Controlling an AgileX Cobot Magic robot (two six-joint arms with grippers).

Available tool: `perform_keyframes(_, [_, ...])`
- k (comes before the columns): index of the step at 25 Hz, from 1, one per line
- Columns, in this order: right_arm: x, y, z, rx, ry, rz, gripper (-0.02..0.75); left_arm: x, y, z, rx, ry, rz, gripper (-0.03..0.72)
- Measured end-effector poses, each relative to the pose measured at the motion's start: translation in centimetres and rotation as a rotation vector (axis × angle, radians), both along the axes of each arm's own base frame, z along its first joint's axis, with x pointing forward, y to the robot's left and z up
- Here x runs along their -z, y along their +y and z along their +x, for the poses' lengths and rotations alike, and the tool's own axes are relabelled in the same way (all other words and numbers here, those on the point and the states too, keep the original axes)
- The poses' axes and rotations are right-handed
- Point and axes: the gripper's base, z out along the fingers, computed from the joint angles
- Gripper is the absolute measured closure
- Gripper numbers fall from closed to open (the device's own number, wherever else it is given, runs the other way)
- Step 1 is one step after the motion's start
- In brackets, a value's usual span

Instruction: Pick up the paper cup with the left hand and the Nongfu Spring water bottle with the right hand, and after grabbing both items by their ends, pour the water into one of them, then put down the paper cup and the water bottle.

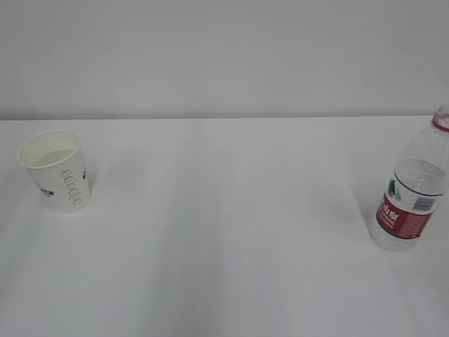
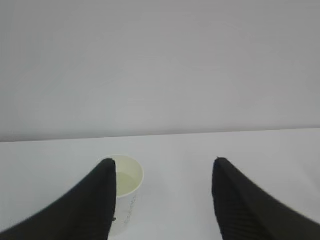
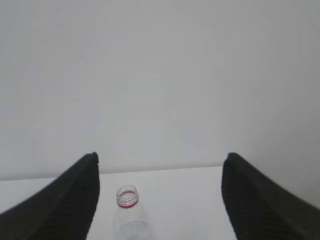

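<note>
The cup (image 1: 55,170) stands at the left of the tabletop (image 1: 224,232) with pale liquid (image 1: 50,156) already inside, and the bottle (image 1: 414,193) stands uncapped far off at the right — both set down. The left pincer (image 2: 162,172) is spread, holding nothing, the cup just behind its left finger (image 2: 95,200). The right pincer (image 3: 160,167) gapes wide with the bottle's neck beyond it, also empty. By my reading the pouring is done — what's left is drawing both arms clear.

Nongfu Spring water bottle (image 1: 414,189) edge-cropped
</note>
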Motion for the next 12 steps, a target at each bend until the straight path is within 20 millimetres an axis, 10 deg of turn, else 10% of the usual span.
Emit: perform_keyframes(12, [1.0,0.0,-2.6,-0.013,0.062,-0.038,0.162,-0.9,2.4,-4.3,-0.048,-0.154,-0.042,0.259])
